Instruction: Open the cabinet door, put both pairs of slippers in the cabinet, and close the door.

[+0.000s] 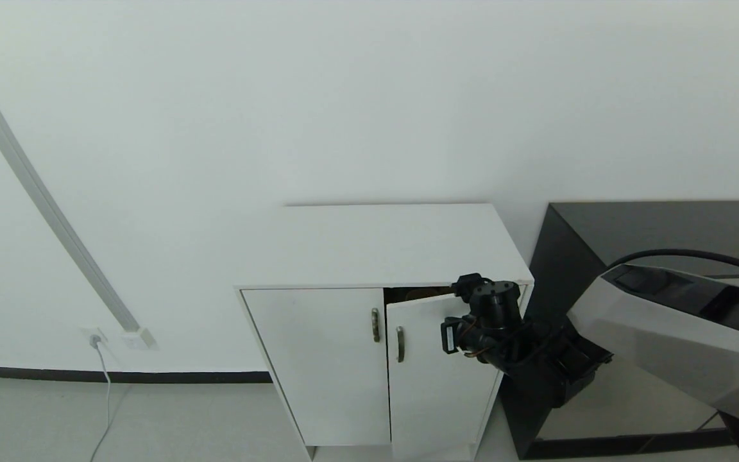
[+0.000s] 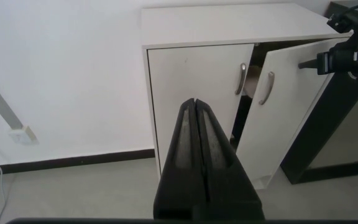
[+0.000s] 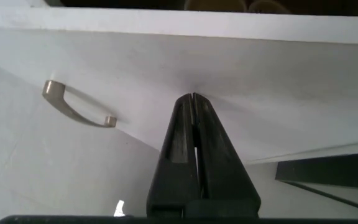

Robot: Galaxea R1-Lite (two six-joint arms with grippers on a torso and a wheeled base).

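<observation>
Noted the cabinet [image 1: 382,244] against the wall, left door [image 1: 318,366] flush, right door [image 1: 433,385] standing slightly ajar at its handle side. Found the right gripper [image 3: 194,96] fully closed, fingers together and holding nothing, tips against the outer face of the right door just below its top edge, on the hinge side of the handle [image 3: 79,106]. Found the left gripper [image 2: 194,102] likewise closed and empty, held well back from the cabinet front, aimed at the left door
</observation>
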